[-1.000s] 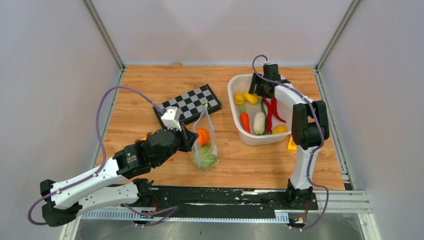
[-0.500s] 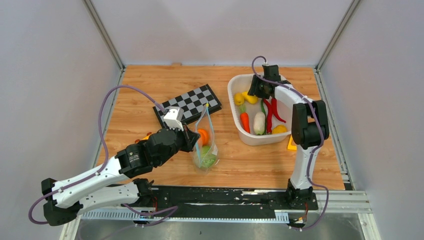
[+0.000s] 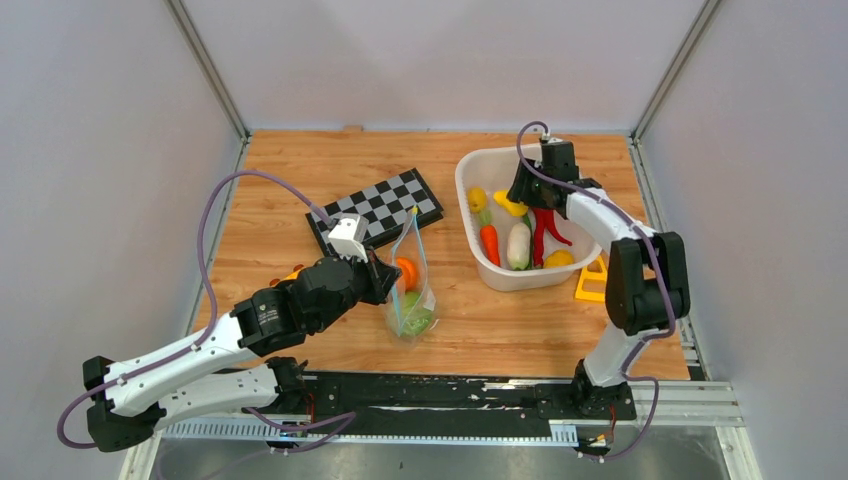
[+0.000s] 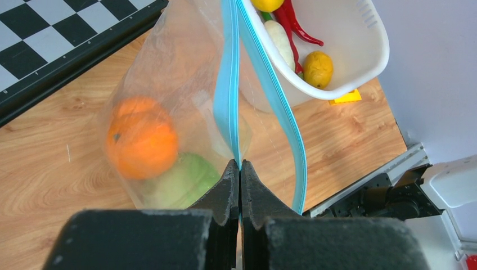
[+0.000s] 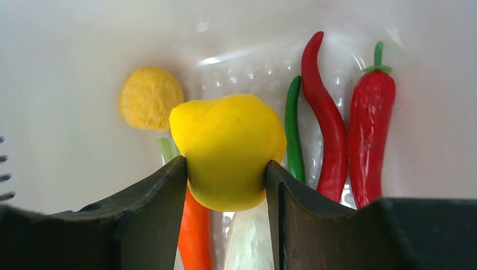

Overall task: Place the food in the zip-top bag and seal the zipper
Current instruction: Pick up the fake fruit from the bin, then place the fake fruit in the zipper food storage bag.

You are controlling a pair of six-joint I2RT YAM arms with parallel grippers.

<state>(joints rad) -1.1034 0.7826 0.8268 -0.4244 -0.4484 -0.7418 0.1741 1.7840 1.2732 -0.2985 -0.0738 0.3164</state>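
Your left arm (image 3: 180, 360) lies low. It runs from its elbow at the near left corner out to the right and away, with the black wrist section roughly level. The left gripper (image 4: 240, 164) points right, jaws pinched fully together, with only the zipper (image 4: 228, 90) strip caught between the tips.

Your right arm (image 3: 640, 270) stands up from its base, elbow folded at the right side. The white forearm reaches back and left, and the wrist is bent downward. The right gripper (image 5: 226, 169) points down. Its fingers (image 5: 163, 197) are partway apart, pressed against both sides of a yellow fruit (image 5: 228, 140), firm contact on each pad.
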